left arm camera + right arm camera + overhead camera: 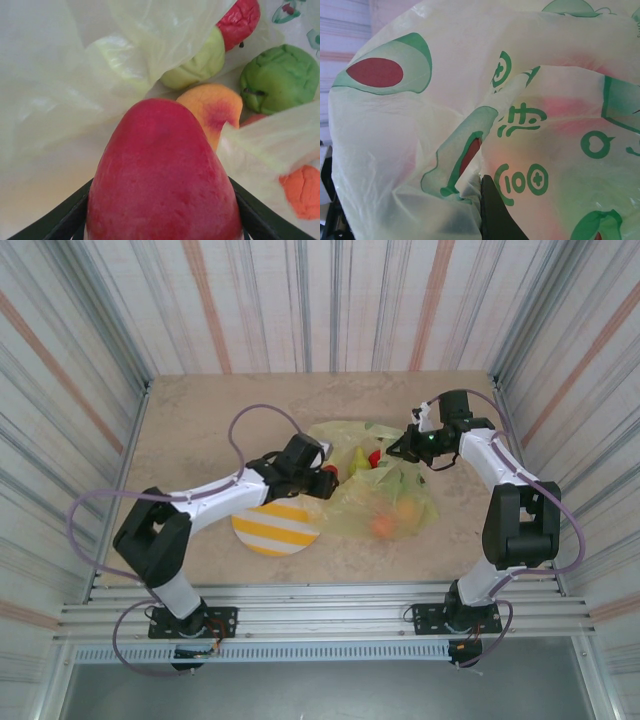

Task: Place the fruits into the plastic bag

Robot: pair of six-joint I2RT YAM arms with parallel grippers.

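My right gripper [405, 447], fingers pinched shut on the plastic bag [395, 502], holds its mouth raised so that my left gripper [322, 473], clamped around a red apple [162, 175], can deliver it beside the green apple [280, 77] inside.

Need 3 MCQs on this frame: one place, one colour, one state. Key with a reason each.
1. Where is the striped plate?
A. inside the bag
B. on the table, left of the plastic bag
C. under the right arm

2. What colour is the held fruit in the left gripper?
A. green
B. orange
C. red

3. What is the right gripper doing?
A. open over the plate
B. shut on the bag's film
C. shut on a fruit

Key:
1 B: the top view shows it beside the bag.
2 C: the held fruit between the jaws is red.
3 B: bag film bunches against its finger.
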